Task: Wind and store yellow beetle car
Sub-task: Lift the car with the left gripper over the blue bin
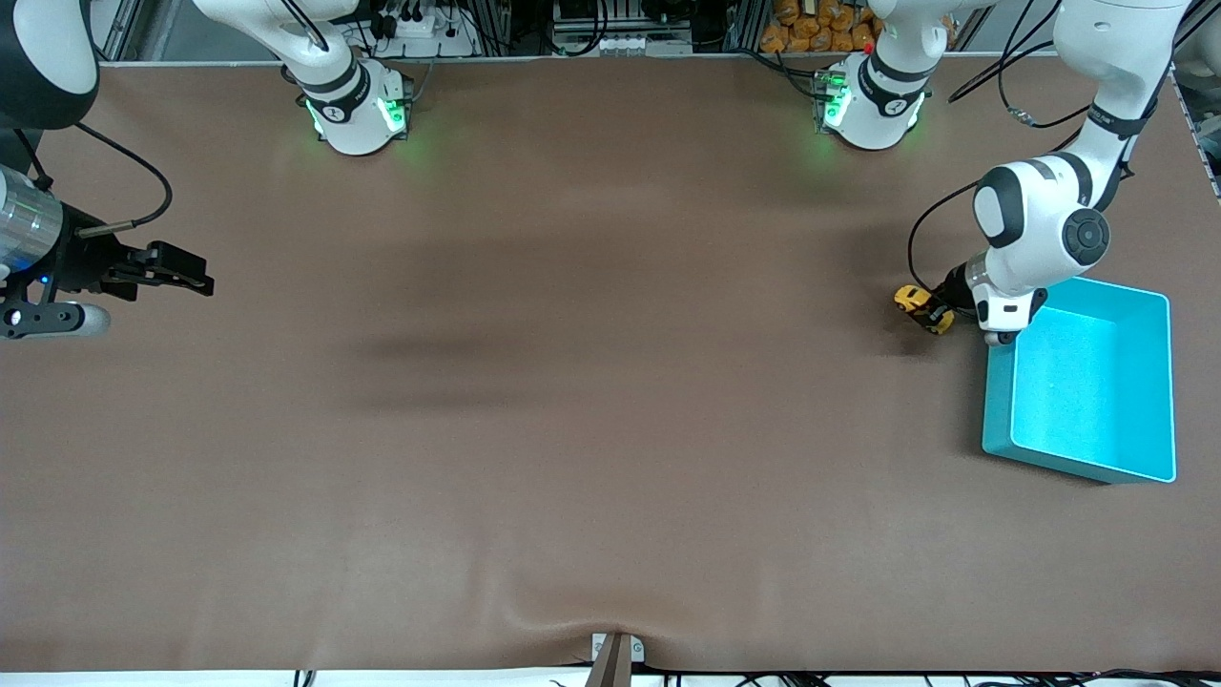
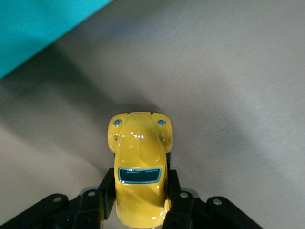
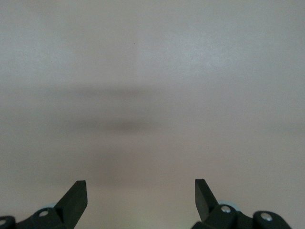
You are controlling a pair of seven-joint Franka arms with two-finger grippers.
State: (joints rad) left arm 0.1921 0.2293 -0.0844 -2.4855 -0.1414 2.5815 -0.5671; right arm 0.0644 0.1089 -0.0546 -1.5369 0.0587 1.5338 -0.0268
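i see the left gripper [image 2: 140, 202] jaws pinching the yellow beetle car [image 2: 140, 162] by its sides, on the desk [image 1: 572, 429] just beside the turquoise bin [image 1: 997, 420], car's rear cut off in the wrist view, right gripper [image 1: 181, 272] waiting, jaws spread, over the desk's right-arm end

Flat brown matte table [image 1: 591, 401]. Rectangular turquoise plastic bin [image 1: 998, 405] rests directly on it near the left arm's end, open side up. Small glossy yellow beetle-shaped toy car [image 1: 918, 303] sits on the table just beside the bin's corner farthest from the front camera.
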